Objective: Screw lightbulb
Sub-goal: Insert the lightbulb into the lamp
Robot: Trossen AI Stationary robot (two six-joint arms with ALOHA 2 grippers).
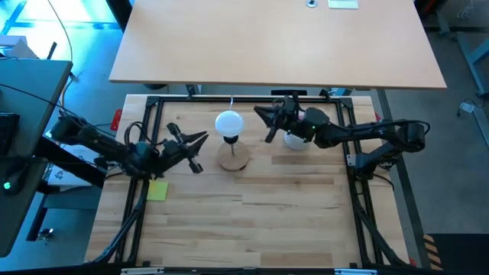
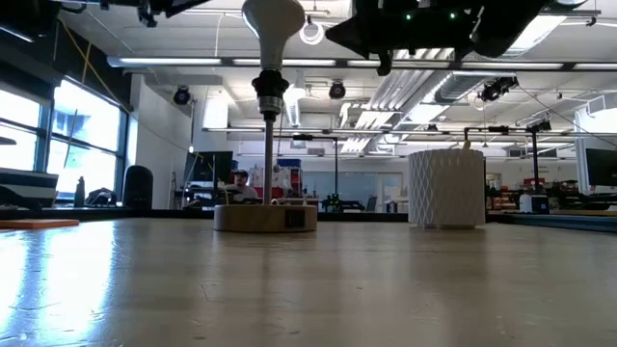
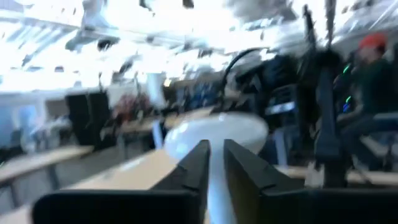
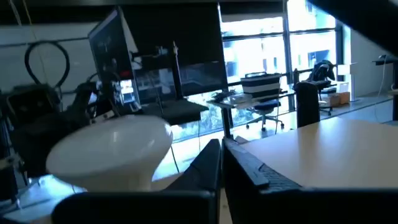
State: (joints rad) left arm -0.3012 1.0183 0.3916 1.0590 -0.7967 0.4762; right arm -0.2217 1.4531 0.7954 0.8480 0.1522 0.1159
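Pale wooden tabletop (image 1: 290, 198), centre of frame: lightbulb (image 1: 228, 122) sits atop a post on its round wooden base (image 1: 234, 159).
Left gripper (image 1: 200, 140), left of the base, has fingers nearly together, clasping nothing; right gripper (image 1: 267, 122), beside a white perforated cup (image 2: 445, 187), likewise empty. Seating the thread well likely needs a centred grasp on the globe and gentle, level turns.
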